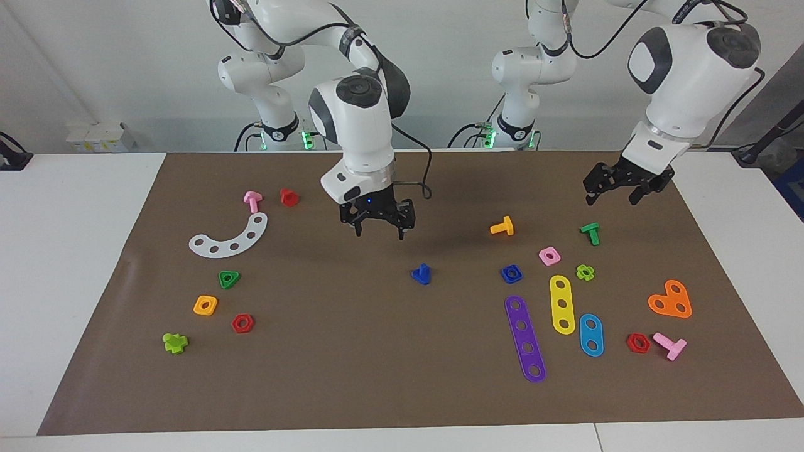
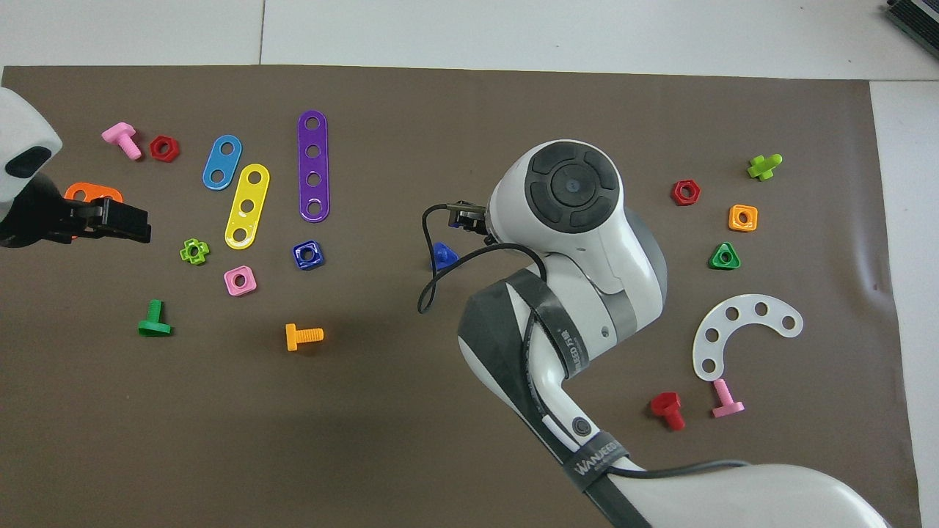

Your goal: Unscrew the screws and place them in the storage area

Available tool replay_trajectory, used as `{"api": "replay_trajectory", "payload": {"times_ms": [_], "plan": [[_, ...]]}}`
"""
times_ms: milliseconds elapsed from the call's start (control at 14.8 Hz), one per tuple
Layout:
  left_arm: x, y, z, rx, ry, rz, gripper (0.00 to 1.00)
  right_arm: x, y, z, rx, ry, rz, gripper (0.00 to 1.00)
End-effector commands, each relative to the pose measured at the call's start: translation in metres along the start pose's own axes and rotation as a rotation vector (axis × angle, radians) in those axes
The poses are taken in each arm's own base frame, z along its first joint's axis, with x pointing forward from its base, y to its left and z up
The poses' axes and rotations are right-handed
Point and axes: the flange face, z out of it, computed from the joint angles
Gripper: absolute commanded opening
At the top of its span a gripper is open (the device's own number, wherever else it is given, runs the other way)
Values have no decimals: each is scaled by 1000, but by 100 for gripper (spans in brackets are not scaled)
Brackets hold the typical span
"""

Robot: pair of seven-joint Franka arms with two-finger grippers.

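Facing view: a brown paper mat point(image 1: 352, 351) covers a white table, with two white robot arms rising along the top edge. The right gripper point(image 1: 379, 232) hangs at the centre of the frame, raised above bare mat, its two black fingers spread apart and grasping nothing. Just below it and slightly toward the frame's right, a small dark-blue bolt point(image 1: 421, 274) stands on its triangular head, stem pointing up. Further right in the frame lies its blue square nut point(image 1: 511, 274), apart from the bolt, with a purple strip point(image 1: 525, 339) just below it and a pink square nut point(image 1: 549, 255) beside it. The left gripper point(image 1: 612, 198) hovers at the upper right of the frame, released and empty, above a green bolt point(image 1: 590, 233). A white curved strip point(image 1: 229, 237) lies at the left of the frame.

Overhead view: the right arm fills the lower middle of the frame and hides its own gripper. The dark-blue bolt point(image 2: 443, 255) peeks out at the frame's centre, partly crossed by a black cable. The blue square nut point(image 2: 308, 254) lies to the left of it, below the purple strip point(image 2: 313, 166). The left gripper point(image 2: 139, 226) shows at the left edge, fingers parted, over the mat near an orange plate point(image 2: 94, 193)
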Motion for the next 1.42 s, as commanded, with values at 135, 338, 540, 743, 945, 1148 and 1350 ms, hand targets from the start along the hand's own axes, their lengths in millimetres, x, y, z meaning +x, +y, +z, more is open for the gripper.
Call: {"api": "replay_trajectory", "payload": {"times_ms": [135, 338, 540, 743, 945, 1148, 1350], "plan": [[-18, 9, -14, -3, -4, -56, 100, -22, -77, 66, -27, 3, -57, 100], [-21, 13, -12, -2, -12, -48, 100, -22, -78, 88, -71, 53, -120, 96], [-25, 13, -7, 0, -15, -36, 100, -32, -73, 108, -86, 40, -178, 77], [-29, 11, -1, 17, -26, -31, 98, -41, -73, 113, -94, 27, -189, 59], [-31, 9, 1, 35, -30, 5, 98, -47, -72, 116, -97, 17, -195, 55], [-31, 7, 1, 35, -27, 5, 100, -53, -66, 122, -110, 1, -199, 51], [-31, 3, 1, 35, -28, -3, 100, -55, -64, 124, -114, -4, -204, 46]]}}
